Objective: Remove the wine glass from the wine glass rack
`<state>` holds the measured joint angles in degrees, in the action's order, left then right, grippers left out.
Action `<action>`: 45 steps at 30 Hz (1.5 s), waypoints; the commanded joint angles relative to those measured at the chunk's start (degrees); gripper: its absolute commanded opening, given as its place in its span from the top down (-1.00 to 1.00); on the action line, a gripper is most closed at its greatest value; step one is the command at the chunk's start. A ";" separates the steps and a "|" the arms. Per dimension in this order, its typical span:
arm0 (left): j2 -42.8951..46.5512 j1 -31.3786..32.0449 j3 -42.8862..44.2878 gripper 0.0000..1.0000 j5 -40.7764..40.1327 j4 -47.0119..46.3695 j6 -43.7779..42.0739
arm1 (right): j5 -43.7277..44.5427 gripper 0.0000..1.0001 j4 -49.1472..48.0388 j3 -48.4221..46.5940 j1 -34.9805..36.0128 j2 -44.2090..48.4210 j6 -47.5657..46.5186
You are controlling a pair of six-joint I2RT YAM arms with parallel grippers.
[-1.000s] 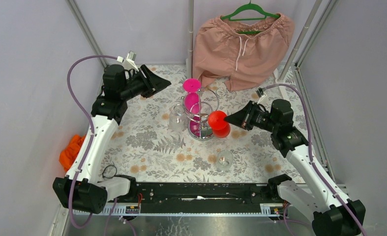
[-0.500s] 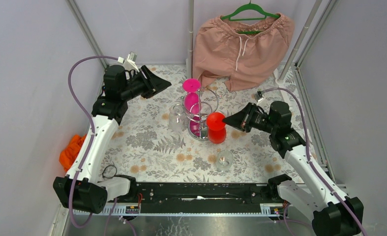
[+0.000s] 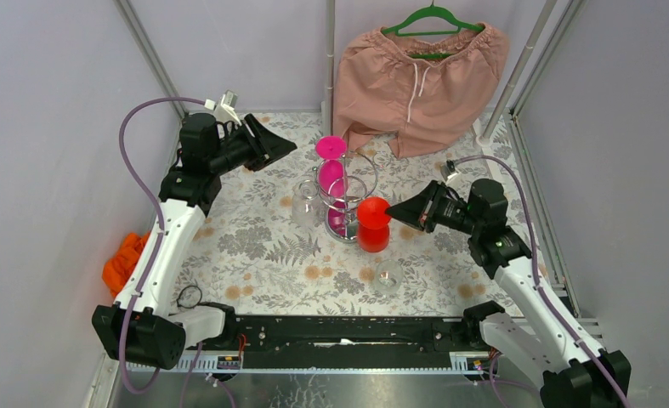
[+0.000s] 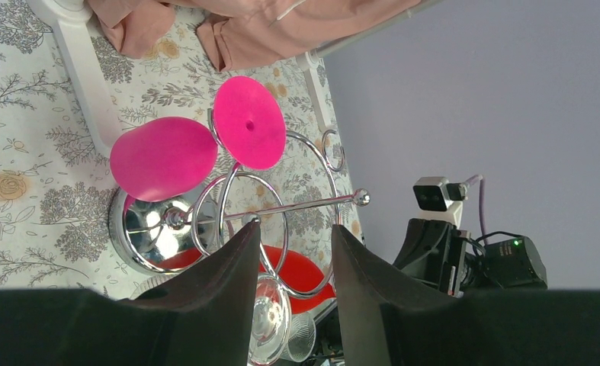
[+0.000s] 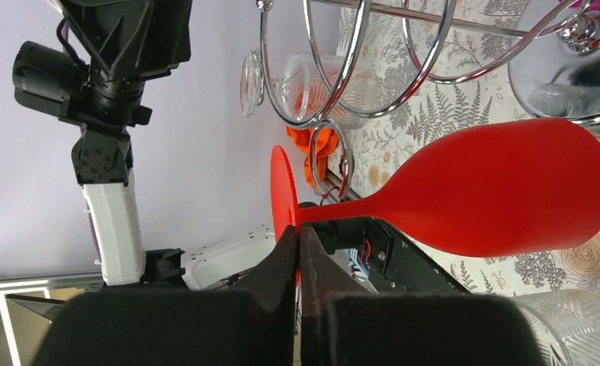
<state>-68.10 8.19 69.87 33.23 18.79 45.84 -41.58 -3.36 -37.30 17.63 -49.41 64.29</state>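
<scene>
The chrome wine glass rack (image 3: 348, 200) stands mid-table, with a pink glass (image 3: 331, 149) and a clear glass (image 3: 307, 204) hanging from its rings. My right gripper (image 3: 388, 208) is shut on the foot of a red wine glass (image 3: 372, 225), holding it bowl-down just right of the rack. In the right wrist view the red glass (image 5: 495, 194) lies beside the rings (image 5: 357, 69), its stem in none of them, and my fingers (image 5: 298, 232) pinch its foot. My left gripper (image 3: 284, 144) is open and empty, high at the rack's far left. It faces the top of the rack.
A clear glass (image 3: 388, 276) lies on the floral table near the front. Pink shorts on a green hanger (image 3: 420, 68) hang at the back beside a white pole (image 3: 329, 51). An orange cloth (image 3: 122, 259) lies at the left edge.
My right gripper has moved the red glass slightly, turning it a little and keeping it bowl-down beside the rack. The left arm has not moved.
</scene>
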 commanded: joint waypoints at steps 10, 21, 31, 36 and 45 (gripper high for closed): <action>0.30 -0.55 0.36 0.07 -0.49 -1.09 -1.77 | 0.11 1.00 13.52 -7.61 0.39 9.13 -3.44; 2.03 -0.54 2.17 0.08 -1.77 1.16 -2.82 | 8.96 1.00 28.89 -26.24 0.31 10.99 -11.71; 3.78 -0.54 3.01 0.09 1.93 -2.65 -1.26 | 5.26 1.00 8.20 -34.55 0.39 6.20 -7.67; 4.71 -0.54 1.14 0.09 11.23 -17.01 3.74 | 1.73 1.00 -14.92 -29.74 0.39 2.66 2.30; 0.87 -0.54 -9.82 0.12 26.66 -69.49 32.94 | 1.80 1.00 -42.56 -22.59 0.38 -0.28 16.24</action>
<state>-64.49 8.10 63.72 51.31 -20.47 62.63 -38.65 -27.86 -60.69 17.63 -50.68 73.49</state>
